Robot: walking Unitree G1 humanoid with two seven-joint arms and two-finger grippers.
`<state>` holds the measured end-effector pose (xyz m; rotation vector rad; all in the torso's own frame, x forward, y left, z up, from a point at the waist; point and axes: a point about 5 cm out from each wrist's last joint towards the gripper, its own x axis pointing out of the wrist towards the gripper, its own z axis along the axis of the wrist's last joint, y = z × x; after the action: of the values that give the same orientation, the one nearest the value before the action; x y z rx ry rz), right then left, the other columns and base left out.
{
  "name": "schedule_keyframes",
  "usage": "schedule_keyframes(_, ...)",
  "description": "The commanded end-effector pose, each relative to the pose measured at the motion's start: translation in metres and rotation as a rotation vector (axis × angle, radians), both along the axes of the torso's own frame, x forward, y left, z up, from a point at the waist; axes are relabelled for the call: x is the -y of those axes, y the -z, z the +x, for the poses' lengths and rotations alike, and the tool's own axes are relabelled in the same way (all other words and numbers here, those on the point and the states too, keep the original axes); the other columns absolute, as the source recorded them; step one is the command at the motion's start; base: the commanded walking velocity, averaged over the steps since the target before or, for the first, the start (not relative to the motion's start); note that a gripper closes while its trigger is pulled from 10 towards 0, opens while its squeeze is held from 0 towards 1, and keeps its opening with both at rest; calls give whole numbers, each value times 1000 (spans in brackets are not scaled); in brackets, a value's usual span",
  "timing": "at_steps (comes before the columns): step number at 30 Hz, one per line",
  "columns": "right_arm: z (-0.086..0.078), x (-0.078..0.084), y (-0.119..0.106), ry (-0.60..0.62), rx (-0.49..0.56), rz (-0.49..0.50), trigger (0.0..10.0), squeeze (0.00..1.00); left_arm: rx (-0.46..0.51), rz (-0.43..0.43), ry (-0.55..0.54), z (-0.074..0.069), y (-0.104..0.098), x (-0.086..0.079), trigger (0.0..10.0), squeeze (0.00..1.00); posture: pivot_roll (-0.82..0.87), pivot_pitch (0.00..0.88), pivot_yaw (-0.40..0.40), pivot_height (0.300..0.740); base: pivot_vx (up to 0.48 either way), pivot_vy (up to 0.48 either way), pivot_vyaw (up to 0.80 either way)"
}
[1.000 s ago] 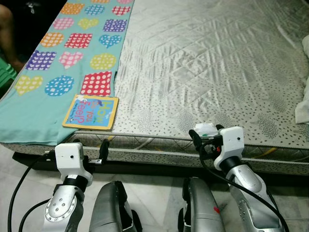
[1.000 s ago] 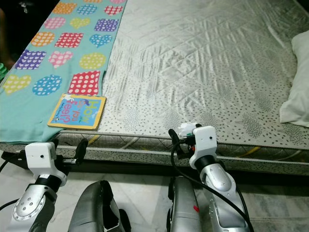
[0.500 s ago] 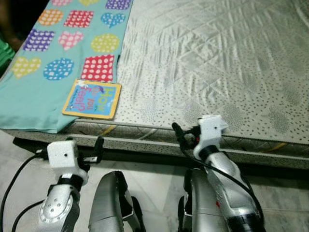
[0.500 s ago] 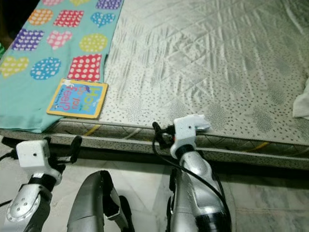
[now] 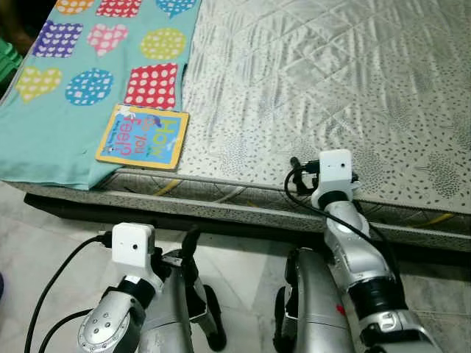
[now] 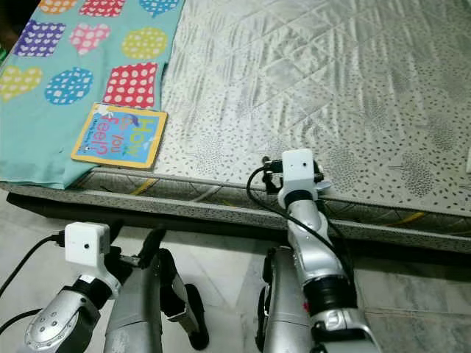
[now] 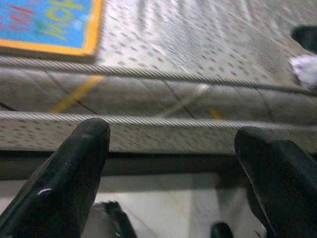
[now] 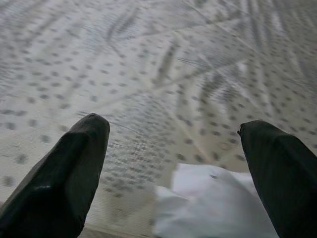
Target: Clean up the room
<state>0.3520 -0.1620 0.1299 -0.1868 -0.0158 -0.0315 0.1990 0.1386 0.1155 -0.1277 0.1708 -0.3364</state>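
A crumpled white wad (image 8: 213,203) lies on the grey dotted mattress (image 5: 331,73) just inside its front edge. My right gripper (image 8: 173,126) hovers over it, open, with one black finger on either side and neither touching it. From the head, the right gripper (image 5: 316,165) sits at the middle of the mattress's front edge. A picture book (image 5: 141,137) with an orange border rests on the front left corner, partly on a teal blanket (image 5: 73,88) with coloured hearts and dots. My left gripper (image 6: 136,248) is open and empty, low in front of the bed's side.
The bed's dark base (image 5: 73,209) runs along the pale tiled floor (image 5: 243,254). My two legs (image 5: 173,309) stand close to it. Something green (image 5: 6,62) shows at the far left edge. Most of the mattress surface is bare.
The view has tilted down and nearer the bed. My right gripper, which had the white wad at its fingers, moved over the mattress edge and stayed open. My left arm dropped lower.
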Motion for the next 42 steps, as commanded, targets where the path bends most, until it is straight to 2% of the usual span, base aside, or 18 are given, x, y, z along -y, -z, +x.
schedule_keyframes(1,-1,9,6,41,-18,-5,10000,0,-18,20,80,-8,2,7,10000,0,-7,368,43,580,0,0,0)
schedule_keyframes(15,-8,32,12,63,-45,-38,10000,0,-29,31,100,-6,2,7,10000,0,-13,358,51,580,0,0,0)
schedule_keyframes(25,-14,43,15,68,-76,-61,10000,0,-29,35,98,-4,3,6,10000,0,-18,348,50,580,0,0,0)
schedule_keyframes(37,-22,36,33,42,-198,-54,10000,0,-34,37,101,-4,3,6,10000,0,-19,338,52,580,0,0,0)
schedule_keyframes(41,-22,31,33,31,-205,-47,10000,0,-34,37,101,-3,3,7,10000,0,-19,339,53,580,0,0,0)
schedule_keyframes(42,-22,31,33,30,-206,-45,7922,0,-34,37,100,-3,3,6,10000,0,-18,339,52,580,0,0,0)
